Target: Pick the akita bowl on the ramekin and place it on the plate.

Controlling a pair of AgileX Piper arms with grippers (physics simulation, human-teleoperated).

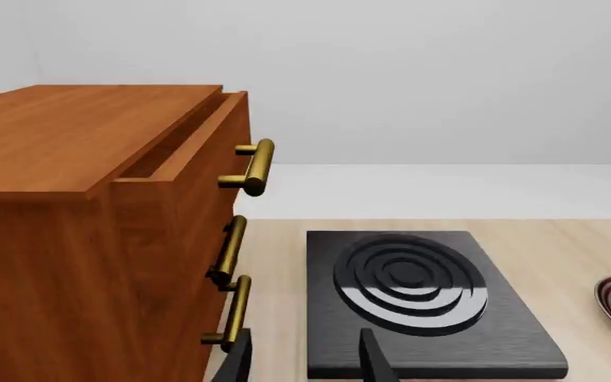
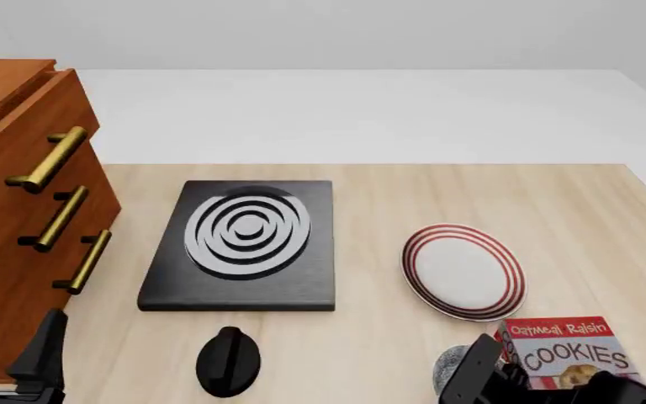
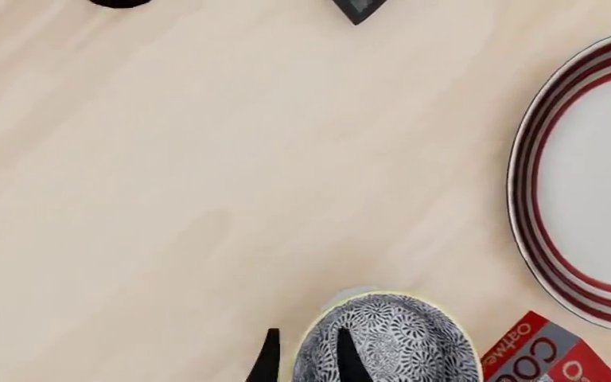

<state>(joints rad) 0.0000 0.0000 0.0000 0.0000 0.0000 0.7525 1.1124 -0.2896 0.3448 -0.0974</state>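
Right wrist view showed my right fingers (image 3: 303, 354) pinched on the akita bowl (image 3: 391, 342) rim at the bottom, bowl not yet on the plate (image 3: 587, 183). My left fingers (image 1: 308, 358) were open, holding nothing.

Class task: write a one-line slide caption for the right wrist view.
Right hand straddling the rim of the akita bowl, beside the empty red-striped plate and cookie box.

The akita bowl (image 3: 391, 342) sits on the ramekin (image 3: 350, 296), nearer than the plate (image 2: 463, 271).
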